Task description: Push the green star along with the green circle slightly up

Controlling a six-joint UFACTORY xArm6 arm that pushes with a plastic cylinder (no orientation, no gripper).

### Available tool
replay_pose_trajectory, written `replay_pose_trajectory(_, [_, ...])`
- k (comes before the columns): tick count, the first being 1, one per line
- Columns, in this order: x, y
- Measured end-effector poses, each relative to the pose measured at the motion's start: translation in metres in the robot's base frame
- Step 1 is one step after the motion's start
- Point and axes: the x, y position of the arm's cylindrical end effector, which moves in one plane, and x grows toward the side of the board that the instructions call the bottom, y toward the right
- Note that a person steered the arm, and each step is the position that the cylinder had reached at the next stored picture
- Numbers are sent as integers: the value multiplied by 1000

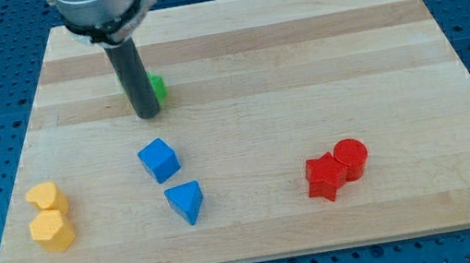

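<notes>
My tip (148, 115) is a bare rod with no jaws to spread or pinch. It stands at the lower edge of a green block (157, 88), which it mostly hides. I cannot tell whether that is the star or the circle, or whether both are there. Pushing blind, off-centre contact could spin one green piece sideways and split the pair. The blue cube (159, 159) and blue wedge (186, 200) lie below, well clear.

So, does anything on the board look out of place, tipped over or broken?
Nothing stands out. The blocks lie flat in pairs: yellow, blue, red. Only a bit of a green block shows, mostly hidden behind my tip, so its shape cannot be told.
</notes>
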Motion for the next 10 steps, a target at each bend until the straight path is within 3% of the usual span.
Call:
replay_pose_trajectory(2, [-49, -33])
replay_pose_trajectory(3, [-43, -44])
replay_pose_trajectory(4, [-3, -41])
replay_pose_trajectory(5, [26, 32])
replay_pose_trajectory(6, [0, 70])
replay_pose_trajectory(10, [-46, -11])
